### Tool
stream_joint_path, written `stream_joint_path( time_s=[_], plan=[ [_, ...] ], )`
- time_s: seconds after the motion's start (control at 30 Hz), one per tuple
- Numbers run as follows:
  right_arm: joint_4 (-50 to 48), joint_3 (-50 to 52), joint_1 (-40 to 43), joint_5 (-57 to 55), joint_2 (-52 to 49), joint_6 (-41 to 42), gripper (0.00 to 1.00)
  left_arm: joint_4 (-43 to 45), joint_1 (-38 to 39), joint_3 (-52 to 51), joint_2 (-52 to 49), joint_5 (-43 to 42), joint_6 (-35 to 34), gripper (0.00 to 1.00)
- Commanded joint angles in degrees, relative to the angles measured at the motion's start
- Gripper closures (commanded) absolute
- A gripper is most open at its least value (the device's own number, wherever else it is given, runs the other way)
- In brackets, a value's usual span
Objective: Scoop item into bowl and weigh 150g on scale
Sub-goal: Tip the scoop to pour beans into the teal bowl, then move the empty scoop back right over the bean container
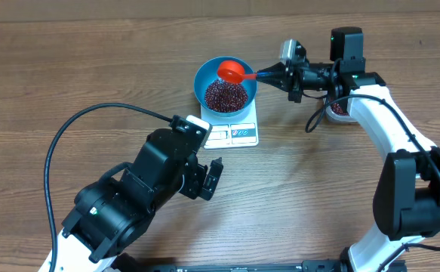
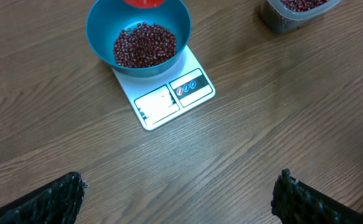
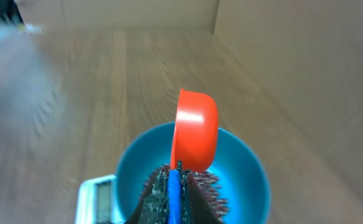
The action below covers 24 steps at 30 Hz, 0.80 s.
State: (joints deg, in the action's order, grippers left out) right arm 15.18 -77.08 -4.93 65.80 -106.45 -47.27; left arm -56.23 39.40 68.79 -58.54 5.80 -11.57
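One scoop (image 1: 231,72), clamped in your right gripper (image 1: 271,75), tips above the bowl (image 1: 202,76) so beans (image 1: 226,95) fall in (scale (image 1: 238,134) beneath weighs them); left gripper (image 1: 209,180) hangs wide, empty.

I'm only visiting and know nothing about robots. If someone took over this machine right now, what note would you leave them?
Left gripper: open, empty, above bare table in front of the scale.
Right gripper: shut on the handle of the orange-red scoop, which is tipped sideways over the blue bowl.
The bowl sits on the scale. The clear container of beans is by the right arm.
Done: a heap of red-brown beans is in the bowl.
Left: read the display, which is illegible here, then adjust to the target weight.
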Motion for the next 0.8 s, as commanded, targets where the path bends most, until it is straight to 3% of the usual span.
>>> stream_joint_path(
  time_s=[0.0, 0.17, 0.33, 0.53, 0.77],
  plan=[
    [-0.13, 0.09, 0.37, 2.03, 2.34, 16.5, 0.96, -0.15, 0.37, -0.13, -0.28, 0.59, 0.85, 0.01],
    [-0.57, 0.09, 2.21, 1.9, 2.43, 38.73, 0.96, -0.15, 0.37, -0.13, -0.28, 0.59, 0.85, 0.01],
    [0.57, -0.5, 5.53, -0.59, 2.97, 51.39, 0.96, -0.15, 0.37, -0.13, -0.28, 0.59, 0.85, 0.01],
    [11.52, -2.97, 6.56, -20.41, 10.05, 53.4, 0.96, -0.15, 0.37, -0.13, -0.28, 0.59, 0.85, 0.01],
    [17.18, -3.15, 8.07, -33.62, 19.74, 53.27, 0.96, -0.15, 0.37, -0.13, -0.28, 0.59, 0.85, 0.01]
  ],
)
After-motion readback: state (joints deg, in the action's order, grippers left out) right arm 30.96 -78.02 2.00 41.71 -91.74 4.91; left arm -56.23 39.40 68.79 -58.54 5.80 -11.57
